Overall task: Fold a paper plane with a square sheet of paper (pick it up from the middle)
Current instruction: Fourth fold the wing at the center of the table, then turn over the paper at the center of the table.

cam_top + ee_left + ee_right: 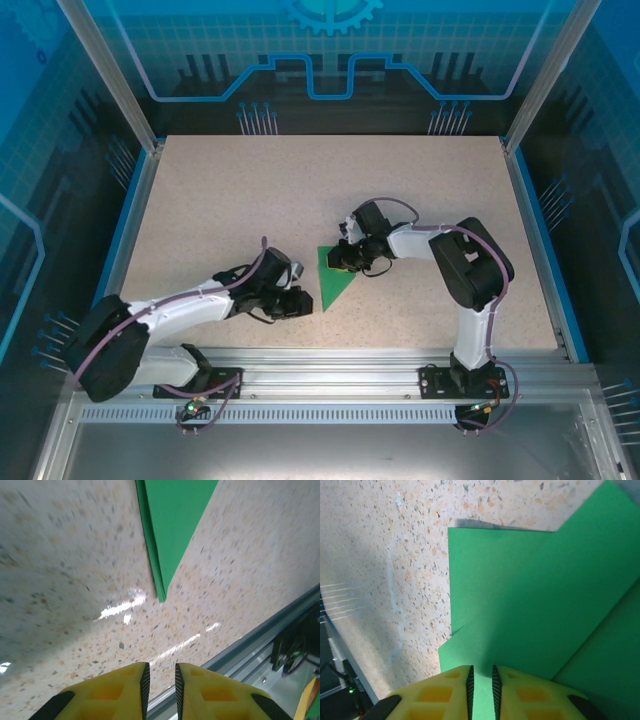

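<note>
— How does the sheet of paper (pixel 335 277) look?
— Bright green, matte, folded flat into a long triangle with its point toward the tabletop's (pixel 240 200) near edge. The right wrist view shows overlapping layers (pixel 520 595) with stepped edges.
— Where is it?
— Near the middle of the near edge, slightly right of centre.
— What's around it?
— The right gripper (pixel 340 260) is over its far end, fingers (pixel 450 690) pressed almost together; I cannot tell whether they nip a layer. The left gripper (pixel 300 302) sits just beside the point, jaws nearly touching, holding nothing. A metal rail (pixel 260 640) runs in front.
</note>
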Motion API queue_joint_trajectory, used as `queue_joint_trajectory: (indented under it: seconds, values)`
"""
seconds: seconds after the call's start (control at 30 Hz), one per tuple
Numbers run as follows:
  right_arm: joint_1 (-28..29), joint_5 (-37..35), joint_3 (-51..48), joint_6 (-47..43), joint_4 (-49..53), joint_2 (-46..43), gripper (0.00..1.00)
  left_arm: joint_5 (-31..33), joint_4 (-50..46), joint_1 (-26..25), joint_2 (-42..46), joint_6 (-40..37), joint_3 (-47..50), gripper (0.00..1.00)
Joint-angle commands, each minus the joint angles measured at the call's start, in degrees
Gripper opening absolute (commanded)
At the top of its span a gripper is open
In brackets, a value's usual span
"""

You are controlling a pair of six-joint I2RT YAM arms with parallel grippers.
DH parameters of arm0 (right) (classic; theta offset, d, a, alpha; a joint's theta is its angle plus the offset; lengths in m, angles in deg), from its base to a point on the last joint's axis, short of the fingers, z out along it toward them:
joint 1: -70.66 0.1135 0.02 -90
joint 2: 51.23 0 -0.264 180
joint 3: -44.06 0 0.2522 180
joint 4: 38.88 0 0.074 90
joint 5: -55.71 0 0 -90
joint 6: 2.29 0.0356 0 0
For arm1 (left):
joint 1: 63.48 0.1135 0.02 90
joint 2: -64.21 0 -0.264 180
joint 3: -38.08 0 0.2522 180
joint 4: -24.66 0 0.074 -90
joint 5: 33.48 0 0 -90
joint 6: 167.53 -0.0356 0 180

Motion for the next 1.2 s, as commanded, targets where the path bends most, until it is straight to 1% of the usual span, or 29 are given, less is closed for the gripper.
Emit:
queue_joint_trajectory:
  seconds: [0.0, 0.13, 0.27, 0.53, 0.57, 0.67, 0.77, 0.93, 1.17]
  values:
    - [0.4, -4.1, 0.4, -1.8, 5.6, -4.1, 0.24, 4.8, -2.2, 1.9, 1.9, 1.8, -2.6, 0.25]
    - [0.4, -6.7, -0.4, -2.8, 8.3, -9.0, 0.34, 4.9, -1.5, 2.2, -0.2, 1.7, -5.4, 0.24]
    - [-0.1, -9.9, -2.8, -3.1, 10.3, -13.0, 0.4, 4.2, 0.5, 2.2, -3.8, 1.9, -7.8, 0.24]
    - [-1.0, -9.8, -8.5, -0.6, 8.2, -16.6, 0.48, 2.6, 3.3, 2.3, -12.0, 1.2, -12.8, 0.22]
    - [-1.0, -9.7, -10.5, 0.0, 7.4, -16.9, 0.48, 2.6, 3.3, 2.2, -13.3, 1.0, -13.6, 0.21]
    - [-0.8, -8.9, -12.1, 1.0, 5.8, -16.9, 0.49, 2.7, 3.5, 2.2, -17.4, 0.2, -15.7, 0.2]
    - [-0.6, -10.1, -12.7, 1.9, 5.8, -16.2, 0.49, 2.9, 3.9, 2.2, -20.9, -0.2, -17.6, 0.18]
    - [-0.6, -9.5, -12.9, 2.8, 4.2, -14.9, 0.49, 5.6, 2.1, 2.2, -24.1, -1.6, -19.3, 0.16]
    - [-0.6, -9.5, -12.0, 3.2, 3.8, -13.6, 0.49, 6.6, 2.0, 2.2, -27.3, -2.3, -18.8, 0.14]
